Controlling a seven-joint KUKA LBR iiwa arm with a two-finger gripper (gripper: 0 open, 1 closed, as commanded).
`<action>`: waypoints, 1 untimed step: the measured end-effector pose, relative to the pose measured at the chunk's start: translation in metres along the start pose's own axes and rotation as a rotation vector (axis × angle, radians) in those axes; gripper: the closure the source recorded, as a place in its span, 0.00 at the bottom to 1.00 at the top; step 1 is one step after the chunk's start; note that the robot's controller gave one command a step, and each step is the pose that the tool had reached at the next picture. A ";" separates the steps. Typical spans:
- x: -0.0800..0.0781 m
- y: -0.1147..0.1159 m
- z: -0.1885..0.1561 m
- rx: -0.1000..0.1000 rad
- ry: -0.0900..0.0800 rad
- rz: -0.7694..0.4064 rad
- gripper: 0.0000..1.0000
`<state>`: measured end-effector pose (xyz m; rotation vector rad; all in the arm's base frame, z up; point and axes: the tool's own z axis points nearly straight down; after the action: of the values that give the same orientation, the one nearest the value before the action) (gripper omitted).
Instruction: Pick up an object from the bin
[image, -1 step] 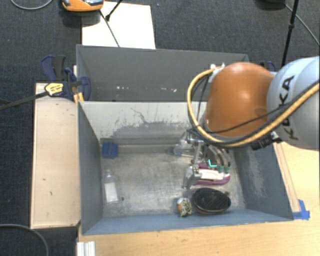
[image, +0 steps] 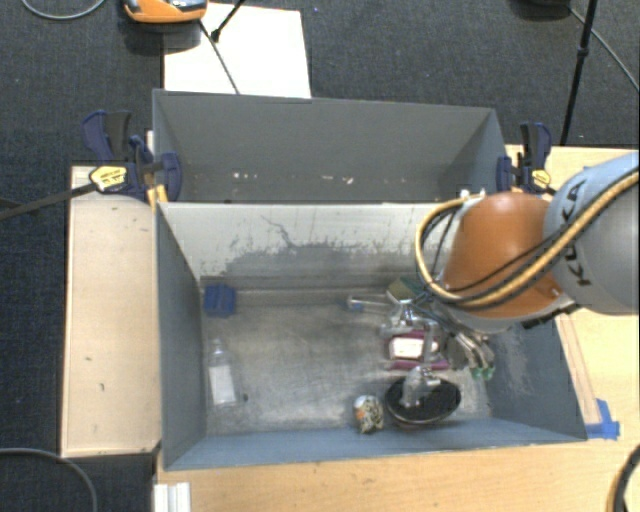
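the job is in its early part, by my reading: nothing is lifted yet and every loose thing lies on the floor of the bin (image: 300, 360).

the hand (image: 418, 372) is low in the bin at about 4 o'clock from the floor's middle, under the arm's orange cover (image: 500, 250). it hangs right above a black round dish (image: 428, 404), which lies at 5 o'clock against the near wall. whether the hand touches the dish, i cannot tell. whether the hand is open or closed i cannot tell either, as its own metal parts hide the tips, and i see nothing plainly gripped in it.

just beside the dish, at its 9 o'clock, lies a small crumpled yellowish ball (image: 368, 413). at the hand's 3 o'clock there is a small green-tipped piece (image: 484, 371), too small to name. a silver rod (image: 362, 302) lies at the hand's 11 o'clock.

well apart, on the left side of the floor, a blue block (image: 219, 300) lies at 10 o'clock and a clear little bottle (image: 221, 381) at 8 o'clock.

what is left, as i judge it: close on one thing, most likely the dish, then raise it clear of the bin.
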<state>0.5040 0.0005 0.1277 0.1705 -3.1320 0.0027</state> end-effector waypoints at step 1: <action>-0.016 -0.058 0.055 -0.004 -0.018 0.304 0.00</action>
<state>0.5258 -0.0555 0.0729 -0.3081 -3.1392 -0.0035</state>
